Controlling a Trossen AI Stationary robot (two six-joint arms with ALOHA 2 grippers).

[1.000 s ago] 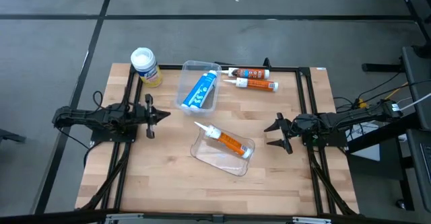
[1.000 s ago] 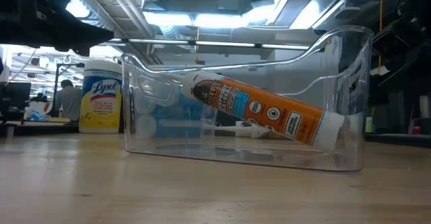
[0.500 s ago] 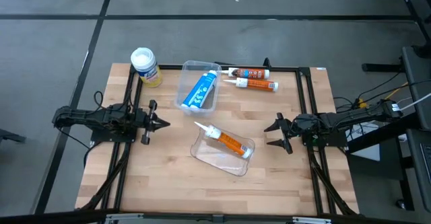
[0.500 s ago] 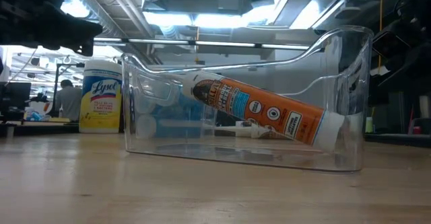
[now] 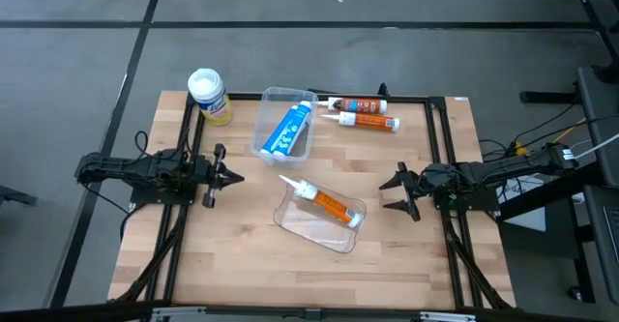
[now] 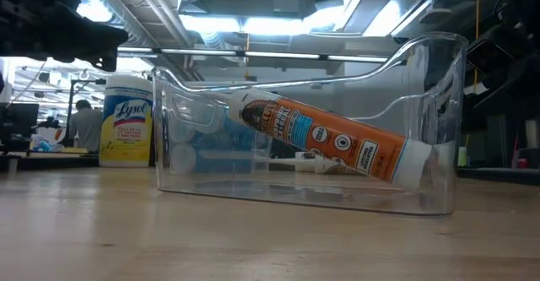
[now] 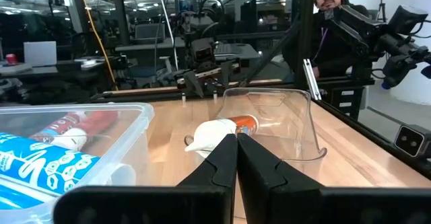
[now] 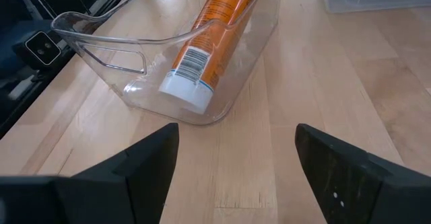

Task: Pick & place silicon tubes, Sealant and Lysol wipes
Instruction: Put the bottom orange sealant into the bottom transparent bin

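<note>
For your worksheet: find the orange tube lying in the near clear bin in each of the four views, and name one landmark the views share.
High view: orange tube near the table's middle, nozzle over the rim.
Low view: orange tube slanted, centre frame.
Left wrist view: only the tube's end shows, mid-picture.
Right wrist view: tube at the top, white end nearest.
Shared landmark: the clear bin holding it.
</note>
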